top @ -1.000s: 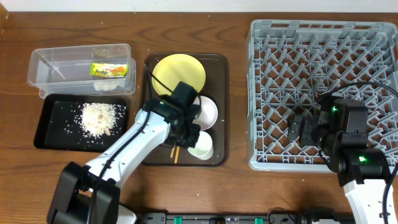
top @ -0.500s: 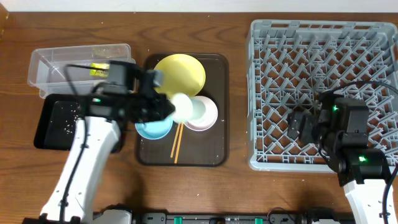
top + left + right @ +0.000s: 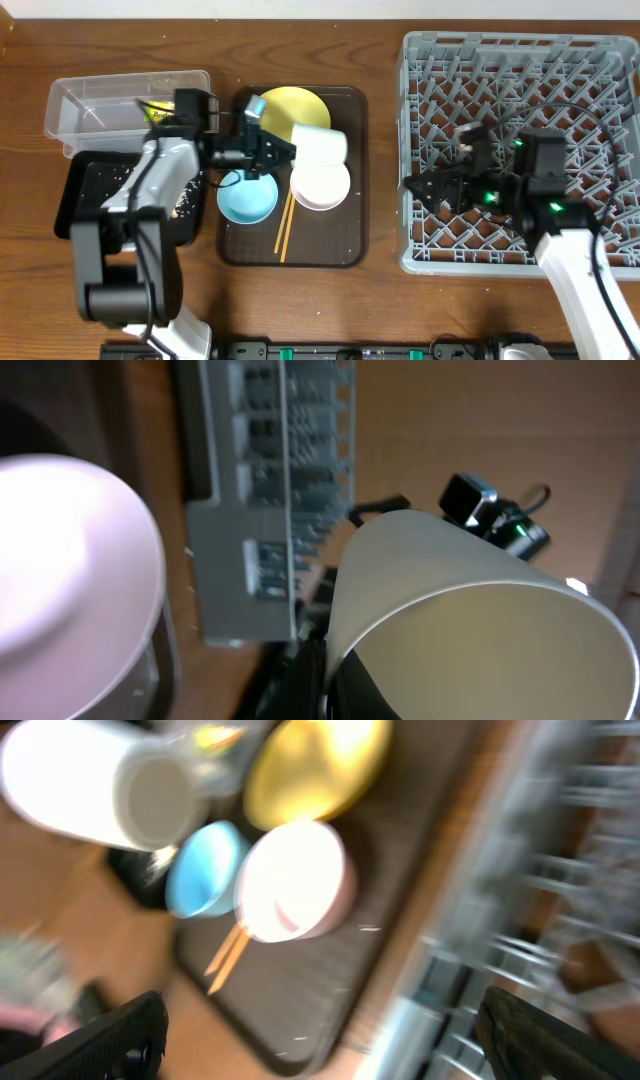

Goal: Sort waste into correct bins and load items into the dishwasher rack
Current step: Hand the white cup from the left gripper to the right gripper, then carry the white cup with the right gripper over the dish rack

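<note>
One round yellow plate, one white bowl, one light blue bowl and one pair of thin wooden chopsticks lie on the single dark brown serving tray. The chopsticks run between the two bowls, and their upper ends are hidden.

The one small white cup is off the tray. It lies on its side in the air over the plate's lower edge and the white bowl's rim, pinched by the left gripper, whose jaws are clamped tight on its wall. In the left wrist view the cup fills the lower right and the fingertips show at the bottom centre, gripping its wall.

There are two bins at the left: one clear plastic box and, just below it, one black tray. The left arm crosses both. It covers most of the yellow-green snack wrapper in the box and most of the rice scraps in the tray, so only a few grains show.

One grey dishwasher rack sits at the right, its right side cut off by the frame. The right gripper hangs over the rack's left part with its jaws spread wide and nothing between them. Its fingertips show only at the bottom corners of the heavily blurred right wrist view.
</note>
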Robot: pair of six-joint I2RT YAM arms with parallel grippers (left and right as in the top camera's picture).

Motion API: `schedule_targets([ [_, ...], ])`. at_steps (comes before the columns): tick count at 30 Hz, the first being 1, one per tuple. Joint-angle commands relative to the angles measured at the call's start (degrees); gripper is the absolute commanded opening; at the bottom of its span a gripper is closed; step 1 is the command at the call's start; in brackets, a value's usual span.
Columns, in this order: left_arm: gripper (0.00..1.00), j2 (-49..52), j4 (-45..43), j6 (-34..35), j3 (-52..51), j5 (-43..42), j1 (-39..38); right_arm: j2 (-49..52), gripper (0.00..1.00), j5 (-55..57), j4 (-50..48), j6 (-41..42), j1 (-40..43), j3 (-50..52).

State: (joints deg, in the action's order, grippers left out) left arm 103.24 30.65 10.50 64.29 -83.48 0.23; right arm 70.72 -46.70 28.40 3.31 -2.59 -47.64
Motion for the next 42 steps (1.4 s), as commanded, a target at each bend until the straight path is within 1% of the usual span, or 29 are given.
schedule_targets([
  [1,0.06,1.03,-1.25,-0.35,0.39,-6.51,-2.93,4.22,0.96,-12.28,-2.01,-3.85,-2.64,-1.01],
  [6,0.06,1.03,-3.8,-0.17,0.39,-5.64,-6.01,9.62,0.94,-16.81,-9.11,-3.65,-6.95,-1.01],
  [8,0.06,1.03,-3.82,-0.07,0.39,-5.4,-6.51,10.75,0.94,-17.25,-12.26,-1.97,-8.5,-1.01],
  [15,0.06,1.03,-3.78,-0.07,0.39,-5.4,-6.69,11.17,0.96,-17.44,-22.93,1.05,-11.65,-1.01],
  [20,0.06,1.03,-3.78,0.98,0.39,-5.49,-7.39,11.39,0.96,-16.87,-27.87,1.14,-13.18,-1.01],
  [23,0.06,1.03,-3.78,1.03,0.39,-6.1,-8.35,11.58,0.97,-14.53,-28.85,1.14,-14.25,-1.01],
  [28,0.06,1.03,-3.8,1.01,0.39,-6.03,-9.2,11.61,0.92,-14.21,-29.33,1.14,-14.86,-1.01],
  [33,0.06,1.03,-3.8,1.03,0.39,-6.01,-9.2,11.61,0.8,-14.19,-29.35,1.14,-14.84,-1.01],
  [42,0.06,1.03,-3.8,1.01,0.39,-5.84,-9.2,11.61,0.72,-14.19,-29.31,1.14,-14.84,-1.01],
])
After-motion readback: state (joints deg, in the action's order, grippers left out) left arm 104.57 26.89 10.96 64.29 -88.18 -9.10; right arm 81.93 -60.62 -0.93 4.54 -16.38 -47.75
